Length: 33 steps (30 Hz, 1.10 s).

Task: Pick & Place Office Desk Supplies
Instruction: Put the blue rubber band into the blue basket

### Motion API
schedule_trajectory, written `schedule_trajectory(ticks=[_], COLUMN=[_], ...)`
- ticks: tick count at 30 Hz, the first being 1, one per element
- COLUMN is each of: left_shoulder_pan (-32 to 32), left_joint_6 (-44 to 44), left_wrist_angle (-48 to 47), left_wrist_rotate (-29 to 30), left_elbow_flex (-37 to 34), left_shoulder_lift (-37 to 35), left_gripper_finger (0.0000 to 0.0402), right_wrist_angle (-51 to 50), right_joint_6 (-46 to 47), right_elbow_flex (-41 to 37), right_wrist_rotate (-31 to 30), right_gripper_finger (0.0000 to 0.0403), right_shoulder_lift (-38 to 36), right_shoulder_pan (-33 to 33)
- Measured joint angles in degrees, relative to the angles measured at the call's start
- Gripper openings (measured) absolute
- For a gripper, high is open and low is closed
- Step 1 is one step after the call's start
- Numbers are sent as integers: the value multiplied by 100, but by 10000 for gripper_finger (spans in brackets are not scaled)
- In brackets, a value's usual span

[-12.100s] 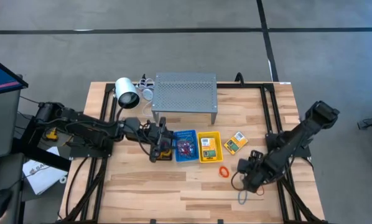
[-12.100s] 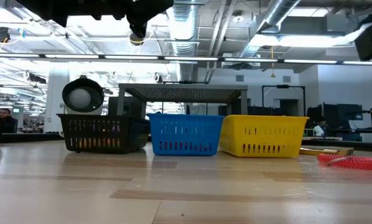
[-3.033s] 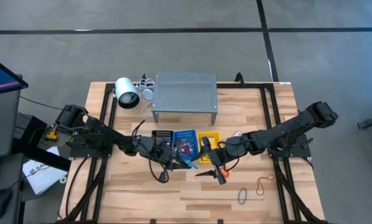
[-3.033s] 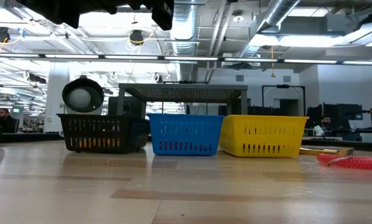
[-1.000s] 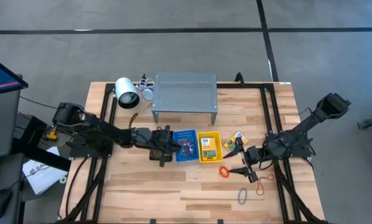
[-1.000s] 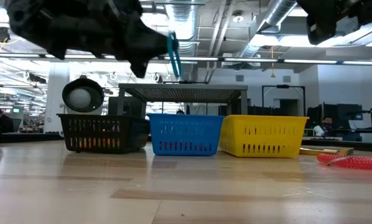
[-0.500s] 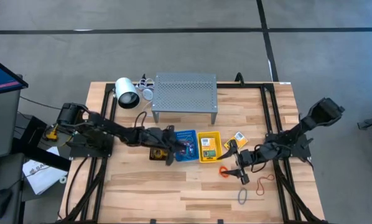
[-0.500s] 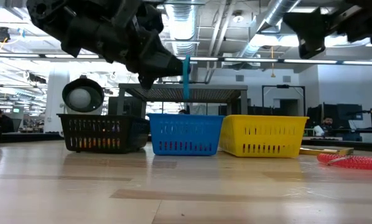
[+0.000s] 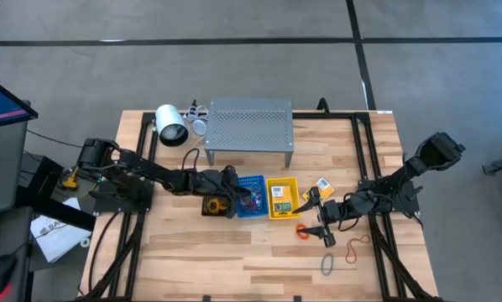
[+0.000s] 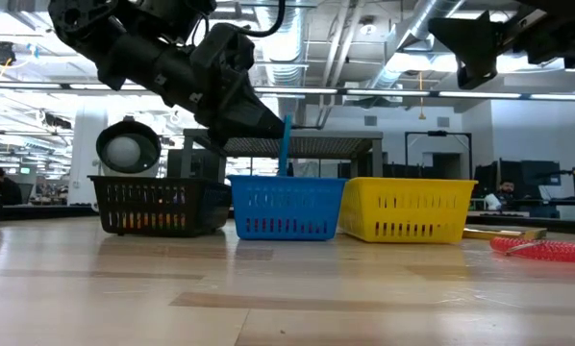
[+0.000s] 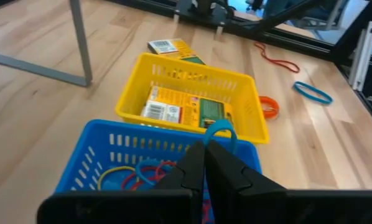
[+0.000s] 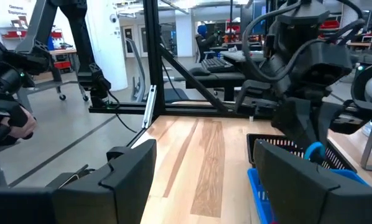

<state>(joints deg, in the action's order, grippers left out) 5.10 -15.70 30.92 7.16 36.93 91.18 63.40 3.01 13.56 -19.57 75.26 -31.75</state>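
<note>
Pale wood table [image 9: 234, 252], smooth finish; slotted plastic blue basket [image 10: 286, 208], yellow basket [image 10: 406, 210]; perforated metal shelf [image 9: 249, 123].

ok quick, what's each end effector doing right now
Left end effector: closed on a blue rubber band, above the blue basket.
Right end effector: open, holding nothing.

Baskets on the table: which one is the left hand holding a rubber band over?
The blue basket, the middle of three; the left hand pinches a blue rubber band above it.

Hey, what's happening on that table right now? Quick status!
Left gripper shut on blue rubber band, above blue basket. Right gripper open, near orange rubber band. Nothing blocking.
</note>
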Motion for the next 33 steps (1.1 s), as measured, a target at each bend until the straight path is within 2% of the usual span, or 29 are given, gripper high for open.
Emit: schedule_trajectory(ticks=[17,23,33], left_shoulder_pan=[4,4,-6], left_joint_6=[-118,-264,-249], left_wrist_angle=[-41,-134,-276], left_wrist_rotate=[-304,-304,-302], left_elbow_flex=[0,19,559], left_shoulder_lift=[0,252,884], left_gripper_finger=[2,3,44], right_wrist_angle=[100,101,152], right_joint_6=[0,0,2], right_elbow_flex=[7,7,7], right_wrist_rotate=[0,0,0], right_gripper_finger=[265,265,265], right_shoulder_lift=[-2,-2,-2], right_shoulder_pan=[0,0,0])
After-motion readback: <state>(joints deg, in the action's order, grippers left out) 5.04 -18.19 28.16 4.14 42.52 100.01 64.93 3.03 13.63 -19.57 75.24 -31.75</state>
